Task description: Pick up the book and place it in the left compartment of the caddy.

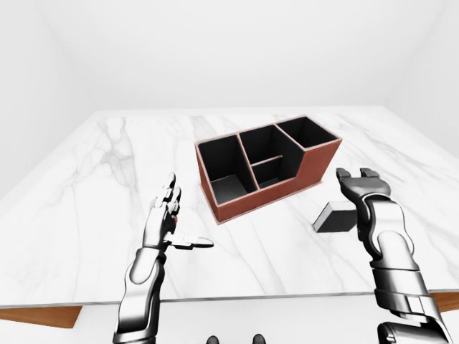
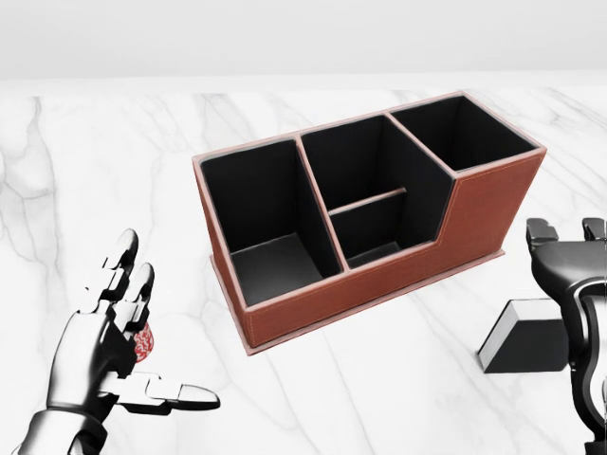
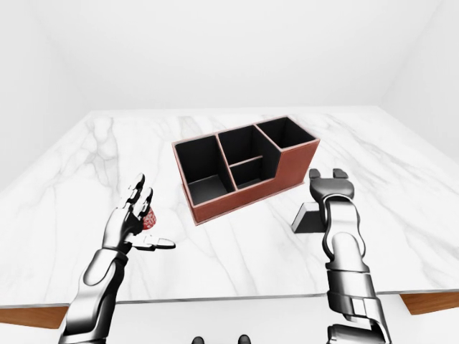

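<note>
The brown caddy with black compartments stands at mid-table, its tall left compartment empty. The black book stands upright on the marble at the lower right of the head view, partly behind my right forearm. My right hand hovers open above the book's far side, fingers spread, just right of the caddy's end wall. My left hand hangs open at lower left, fingers extended, well apart from the caddy.
A small red cup sits on the marble table mostly hidden behind my left hand. The table's near edge runs just below both arms. White walls surround the table.
</note>
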